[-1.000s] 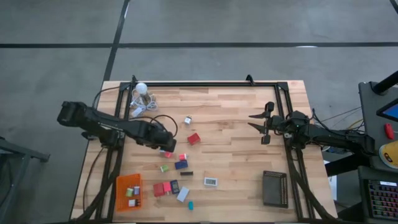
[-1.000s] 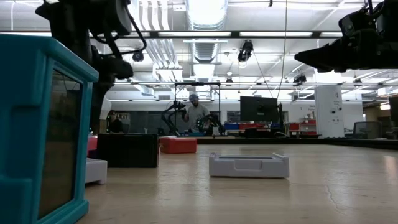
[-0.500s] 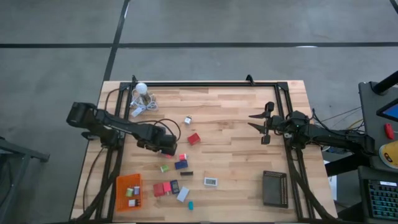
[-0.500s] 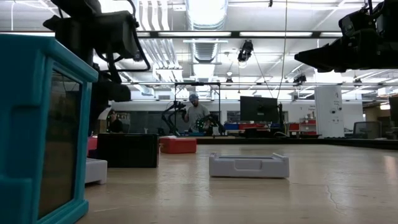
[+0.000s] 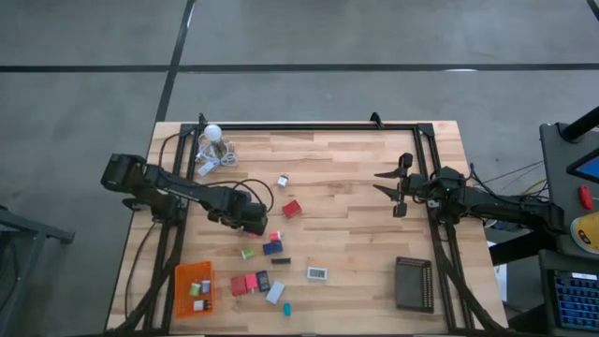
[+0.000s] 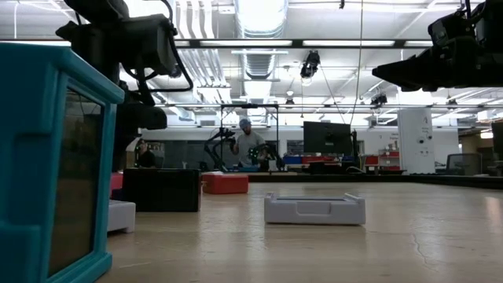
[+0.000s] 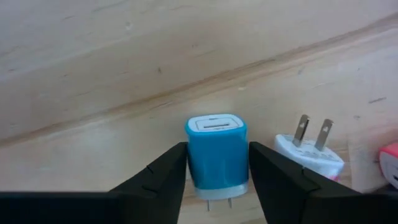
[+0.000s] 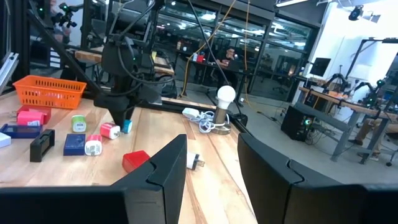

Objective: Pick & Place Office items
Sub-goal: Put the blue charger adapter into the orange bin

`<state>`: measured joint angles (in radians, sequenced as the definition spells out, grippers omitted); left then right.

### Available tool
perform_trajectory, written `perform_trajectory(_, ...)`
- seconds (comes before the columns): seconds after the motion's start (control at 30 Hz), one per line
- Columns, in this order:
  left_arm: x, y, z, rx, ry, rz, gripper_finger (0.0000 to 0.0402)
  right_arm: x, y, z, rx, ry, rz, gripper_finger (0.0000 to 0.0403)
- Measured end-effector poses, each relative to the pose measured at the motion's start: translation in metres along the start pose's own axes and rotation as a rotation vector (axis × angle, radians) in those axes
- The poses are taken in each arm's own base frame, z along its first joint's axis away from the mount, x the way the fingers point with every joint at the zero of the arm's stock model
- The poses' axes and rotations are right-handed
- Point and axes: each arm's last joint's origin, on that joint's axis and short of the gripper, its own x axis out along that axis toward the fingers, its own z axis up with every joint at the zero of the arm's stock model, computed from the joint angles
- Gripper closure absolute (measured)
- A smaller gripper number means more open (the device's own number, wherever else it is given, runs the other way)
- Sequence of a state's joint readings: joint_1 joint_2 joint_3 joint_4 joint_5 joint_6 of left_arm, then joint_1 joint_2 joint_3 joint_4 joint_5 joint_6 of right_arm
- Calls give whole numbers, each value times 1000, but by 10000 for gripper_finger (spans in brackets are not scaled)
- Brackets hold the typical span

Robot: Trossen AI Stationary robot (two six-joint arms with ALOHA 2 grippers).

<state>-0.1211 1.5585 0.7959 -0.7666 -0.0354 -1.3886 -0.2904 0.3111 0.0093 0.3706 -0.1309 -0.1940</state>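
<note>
while a few pieces already sit in the orange tray (image 5: 194, 288), the left gripper (image 7: 217, 167) pinches a blue charger (image 7: 217, 150); most items remain scattered, and the right gripper (image 8: 211, 163) waits spread.

My two arms are dark, jointed and slim, running in from the left and right edges of the overhead frame, with black cable looping beside the left arm (image 5: 173, 192). Each wrist view's lower edge shows two matte black, wedge-shaped fingers (image 7: 155, 180).
</note>
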Motion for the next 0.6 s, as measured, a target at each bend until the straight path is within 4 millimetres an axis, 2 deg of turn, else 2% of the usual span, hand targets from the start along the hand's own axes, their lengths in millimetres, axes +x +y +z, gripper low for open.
perform_trajectory(0.23, 0, 0, 0, 6, 2, -1, 275, 0, 0, 0, 0, 0, 0, 264)
perform_trajectory(0.6, -4, 1, 0, 61, -1, -13, 261, 0, 0, 0, 0, 0, 0, 264)
